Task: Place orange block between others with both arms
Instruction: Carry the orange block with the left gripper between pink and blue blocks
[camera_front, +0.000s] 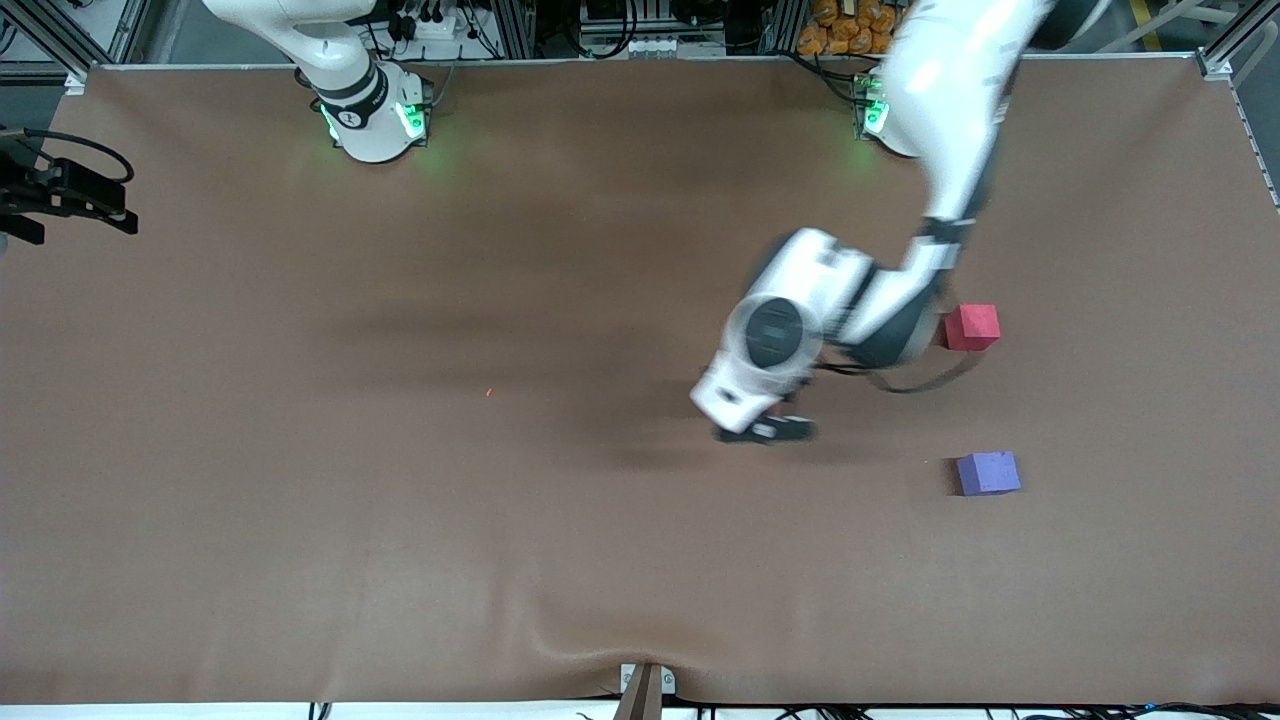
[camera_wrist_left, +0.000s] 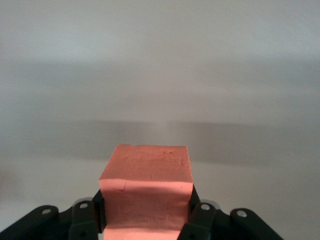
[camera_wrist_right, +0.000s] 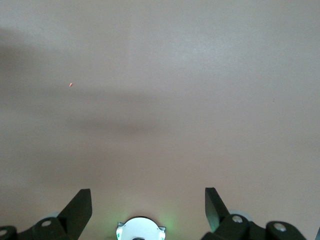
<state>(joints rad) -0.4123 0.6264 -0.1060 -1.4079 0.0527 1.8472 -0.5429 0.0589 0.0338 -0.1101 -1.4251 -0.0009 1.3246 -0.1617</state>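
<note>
The orange block (camera_wrist_left: 146, 192) sits clenched between the jaws of the left gripper (camera_front: 765, 430), which is low over the bare middle of the tabletop (camera_front: 400, 500); the front view hides the block under the wrist, but it has clearly left the surface. The red-pink cube (camera_front: 971, 327) and the purple cube (camera_front: 988, 473) lie toward the left arm's end of the tabletop, the purple one nearer the front camera, with an open gap between them where the orange block should go. The right gripper (camera_wrist_right: 148, 210) waits with its jaws released and nothing between them, looking down on bare tabletop near its own base. The risk from here is probably the approach: the left arm's bulky wrist already passes close by the red-pink cube, and a low swing toward the gap could knock either cube aside.
</note>
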